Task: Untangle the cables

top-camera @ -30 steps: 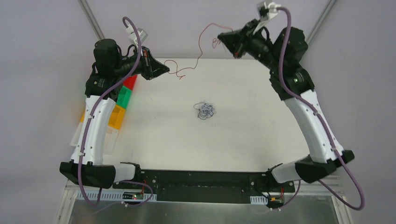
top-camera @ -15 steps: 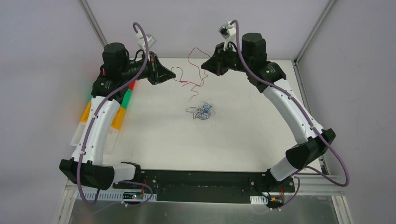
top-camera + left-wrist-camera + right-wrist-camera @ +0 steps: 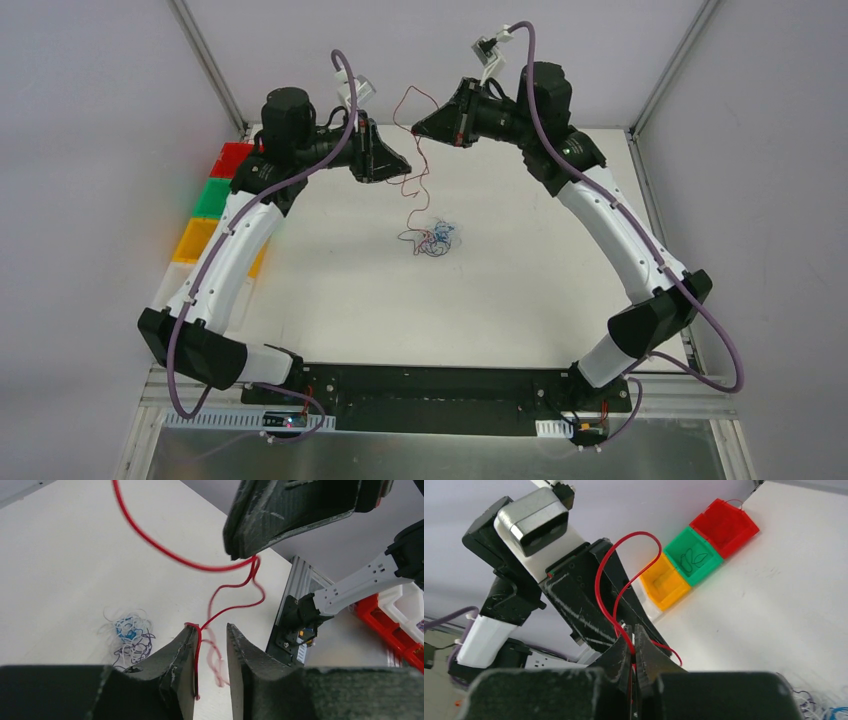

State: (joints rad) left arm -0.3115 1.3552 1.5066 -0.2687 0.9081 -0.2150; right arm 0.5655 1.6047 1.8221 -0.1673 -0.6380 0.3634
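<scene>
A thin red cable (image 3: 411,188) hangs in slack loops between my two grippers, above the far middle of the white table (image 3: 520,300). Its lower end runs down to a small tangle of blue, purple and white cables (image 3: 437,238). My right gripper (image 3: 420,128) is shut on the red cable (image 3: 606,575), pinching it between its tips (image 3: 633,637). My left gripper (image 3: 405,163) is open (image 3: 212,640); the red cable (image 3: 197,655) lies along the inner face of its left finger and the other finger stands apart. The tangle (image 3: 127,635) lies on the table below.
Red (image 3: 232,158), green (image 3: 212,195) and orange (image 3: 195,238) bins stand in a row at the table's left edge; they also show in the right wrist view (image 3: 694,555). The two grippers are close together, nearly tip to tip. Frame posts rise at the back corners.
Both grippers have swung toward each other over the far middle. The red cable, slack before, still hangs in loose loops. The tangle has shifted slightly.
</scene>
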